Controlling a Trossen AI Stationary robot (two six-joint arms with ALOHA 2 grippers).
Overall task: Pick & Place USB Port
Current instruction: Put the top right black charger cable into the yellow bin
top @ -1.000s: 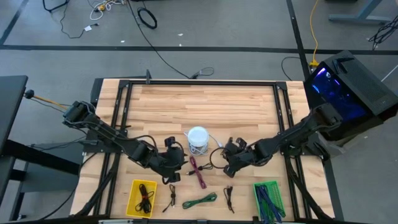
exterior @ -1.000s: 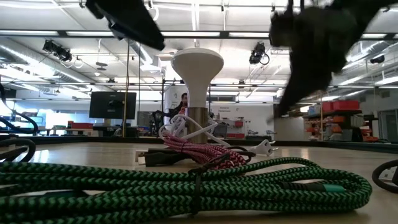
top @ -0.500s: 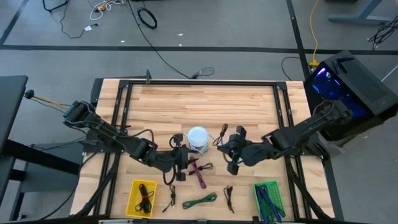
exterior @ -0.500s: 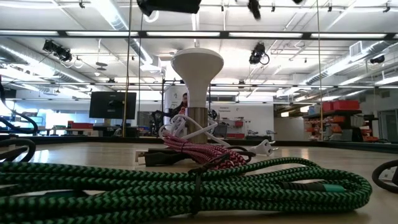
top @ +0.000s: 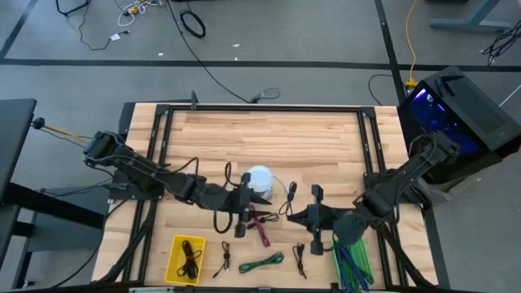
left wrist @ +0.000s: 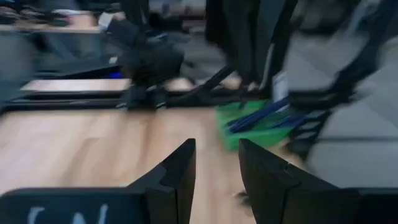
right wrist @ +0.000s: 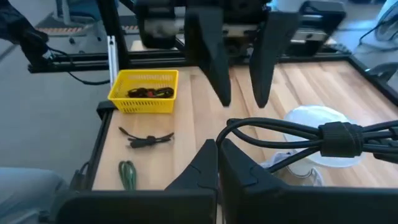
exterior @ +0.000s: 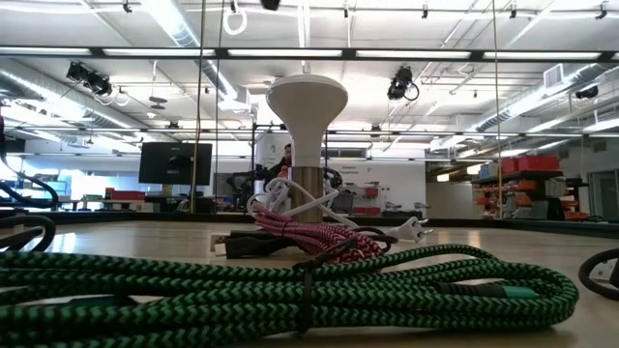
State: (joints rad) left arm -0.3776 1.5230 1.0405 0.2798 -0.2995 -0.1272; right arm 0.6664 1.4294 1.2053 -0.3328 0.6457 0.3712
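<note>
right gripper [right wrist: 217, 163] pinches a black cable [right wrist: 292, 138] above the table [top: 269, 134]; left gripper [left wrist: 216, 163] hangs part-open, empty.

Left hand [top: 243, 213] hangs mid-table with fingers parted; right hand [top: 313, 221], closed, faces it.

Grey floor [top: 309, 32] is surrounding the wooden table [top: 269, 134], with loose cables [top: 138, 10] lying across it. Beyond the table, long ceiling lights [exterior: 184, 29] are glowing over a wide hall, and a dark monitor [exterior: 175, 162] is standing at the far side.
</note>
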